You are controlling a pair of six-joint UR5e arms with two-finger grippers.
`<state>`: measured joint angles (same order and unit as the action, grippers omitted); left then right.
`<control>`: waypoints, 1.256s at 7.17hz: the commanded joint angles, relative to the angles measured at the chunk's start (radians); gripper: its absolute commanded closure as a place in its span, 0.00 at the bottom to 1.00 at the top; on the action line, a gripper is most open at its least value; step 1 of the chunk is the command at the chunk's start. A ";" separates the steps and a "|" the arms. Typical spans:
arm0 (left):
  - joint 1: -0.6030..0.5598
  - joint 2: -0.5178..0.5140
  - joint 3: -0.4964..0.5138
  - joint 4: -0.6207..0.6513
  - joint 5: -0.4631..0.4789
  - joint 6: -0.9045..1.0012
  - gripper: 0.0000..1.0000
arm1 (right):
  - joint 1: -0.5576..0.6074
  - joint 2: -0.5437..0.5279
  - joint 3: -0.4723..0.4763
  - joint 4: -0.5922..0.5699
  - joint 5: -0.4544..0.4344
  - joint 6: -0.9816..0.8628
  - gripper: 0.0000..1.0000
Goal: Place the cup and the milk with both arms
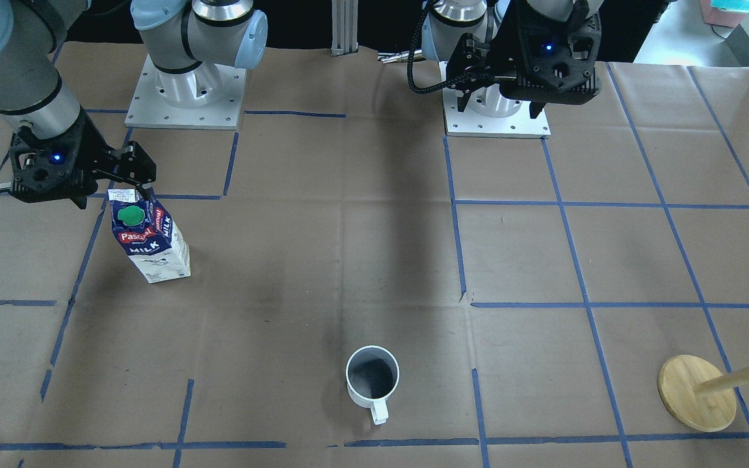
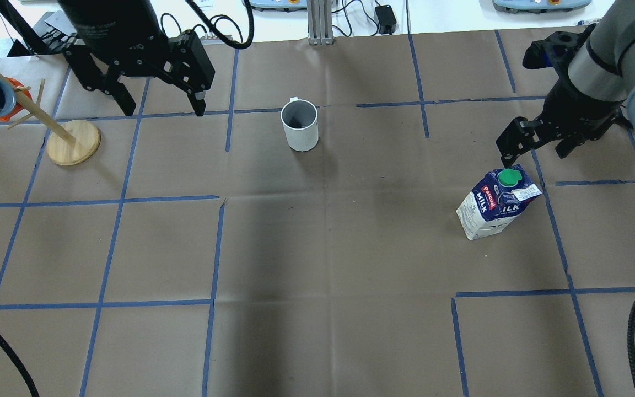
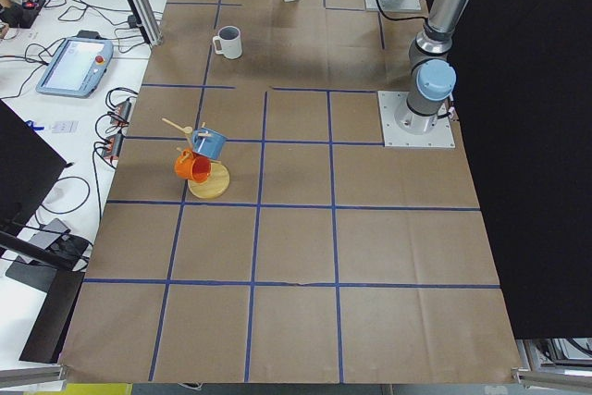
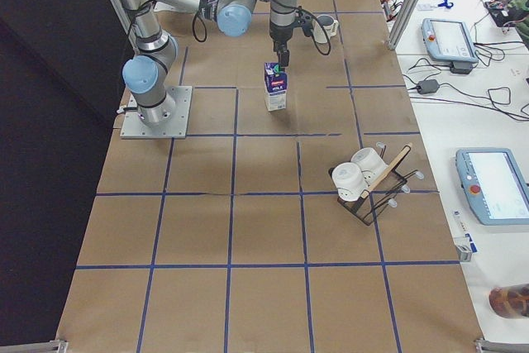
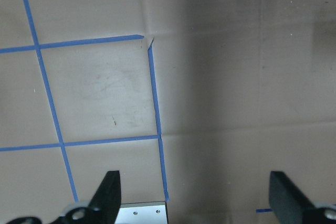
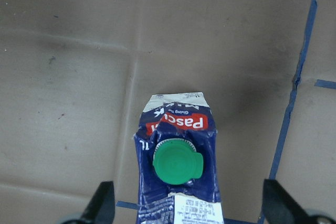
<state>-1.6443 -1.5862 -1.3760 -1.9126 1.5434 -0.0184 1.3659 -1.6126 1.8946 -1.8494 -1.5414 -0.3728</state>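
- The tabletop is covered in brown paper with blue tape lines that make big squares.
- The milk stands upright on the tabletop on the robot's right side. It is a blue and white carton with a round green cap on top.
- The right gripper hangs just above the milk. Its two fingers are spread wide. The right wrist view shows one finger low on each side, with the top of the carton between them. They do not seem to touch the carton, and the gripper holds nothing.
- The cup is white outside and dark grey inside. It stands upright with its mouth up, about halfway along the tabletop, on the side far from the robot. Its handle points away from the robot.
- The cup and the milk are well apart. No gripper is near the cup.
- The left gripper hangs in the air near the left arm's own base plate. Its fingers are spread wide too. The left wrist view shows only brown paper, blue tape and a corner of the white base plate between them, so it holds nothing.
- A wooden stand sits on the robot's left side. A blue cup and an orange cup hang on it.
- A black rack with two white cups sits on the robot's right, well short of the tabletop's end.
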 commanded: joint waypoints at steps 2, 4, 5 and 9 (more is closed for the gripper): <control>0.070 0.071 -0.118 0.165 0.000 -0.006 0.00 | 0.001 0.011 0.058 -0.060 0.021 0.000 0.00; 0.069 0.071 -0.149 0.173 -0.009 0.002 0.00 | 0.001 0.063 0.090 -0.129 0.021 -0.001 0.00; 0.069 0.068 -0.150 0.173 -0.006 0.006 0.00 | 0.001 0.065 0.090 -0.131 0.021 0.000 0.00; 0.066 0.054 -0.164 0.173 -0.002 0.005 0.00 | 0.001 0.063 0.090 -0.131 0.017 0.012 0.27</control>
<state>-1.5760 -1.5302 -1.5371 -1.7396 1.5408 -0.0130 1.3668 -1.5501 1.9849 -1.9802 -1.5224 -0.3654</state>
